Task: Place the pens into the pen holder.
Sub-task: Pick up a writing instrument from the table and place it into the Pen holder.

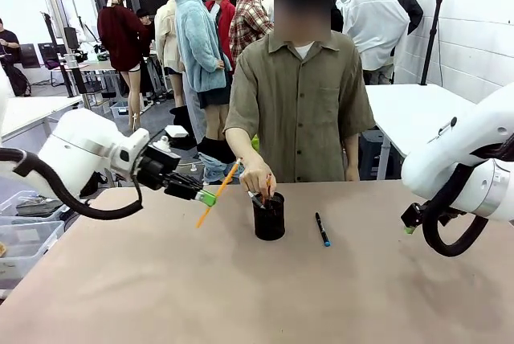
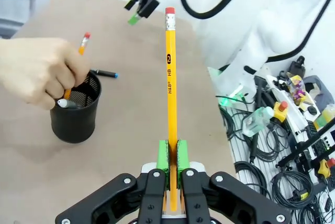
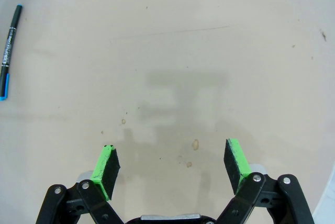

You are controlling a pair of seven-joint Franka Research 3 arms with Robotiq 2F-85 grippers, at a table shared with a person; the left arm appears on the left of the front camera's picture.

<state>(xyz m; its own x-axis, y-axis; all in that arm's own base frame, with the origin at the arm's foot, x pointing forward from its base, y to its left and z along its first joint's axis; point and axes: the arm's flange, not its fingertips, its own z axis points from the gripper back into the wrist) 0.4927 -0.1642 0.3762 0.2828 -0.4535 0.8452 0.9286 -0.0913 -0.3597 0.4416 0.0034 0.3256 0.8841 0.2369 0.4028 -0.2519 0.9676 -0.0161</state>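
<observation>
The brown table [image 1: 161,280] stands in a busy workshop, with a person [image 1: 301,95] at its far side. The left gripper [image 2: 171,156] is clamped on a yellow pencil [image 1: 221,189], held aslant just left of the black mesh pen holder [image 1: 269,219]. The person's hand [image 1: 257,179] covers the holder's mouth, so the arm had best let it clear, then bring the pencil upright over the rim before releasing. A dark blue-tipped pen [image 1: 322,230] lies to the right of the holder. The right gripper [image 3: 170,164] hangs with its jaws apart over bare table.
</observation>
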